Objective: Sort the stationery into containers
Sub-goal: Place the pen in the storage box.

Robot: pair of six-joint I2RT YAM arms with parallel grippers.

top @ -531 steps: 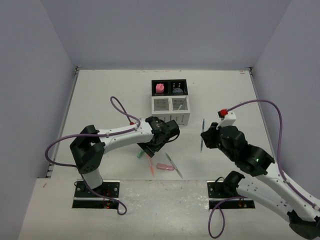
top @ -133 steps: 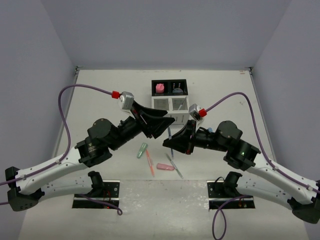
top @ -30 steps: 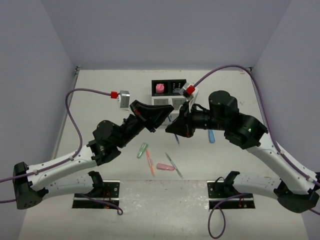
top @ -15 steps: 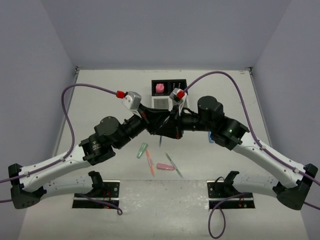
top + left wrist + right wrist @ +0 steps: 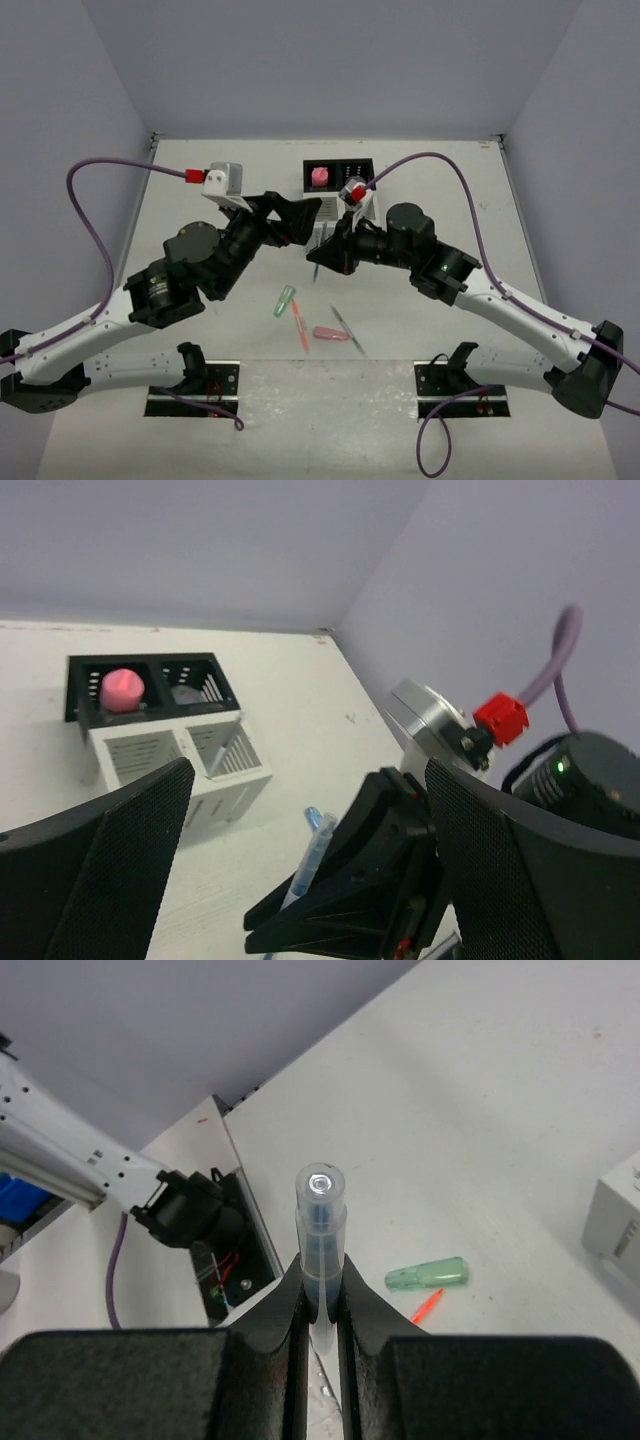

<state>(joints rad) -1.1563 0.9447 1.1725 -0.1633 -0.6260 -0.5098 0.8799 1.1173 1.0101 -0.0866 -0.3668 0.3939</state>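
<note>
Since half a second ago, your left gripper [image 5: 303, 216] is springing wide open, holding nothing, and backing toward the surface's left edge. Your right gripper [image 5: 322, 1272] is clamping tight on the blue pen [image 5: 321, 1222] just in front of the organizer [image 5: 140, 758], mid-surface toward the far edge. Be lifting the tilted pen above a white bin, straightening it, and releasing only once its tip is inside.

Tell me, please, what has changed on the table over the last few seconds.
The left pincer has opened wide and drawn back left, away from the blue pen; the right pincer stays shut on that pen and has carried it leftward. The green marker, orange pen, pink marker and grey pen lie where they were.
</note>
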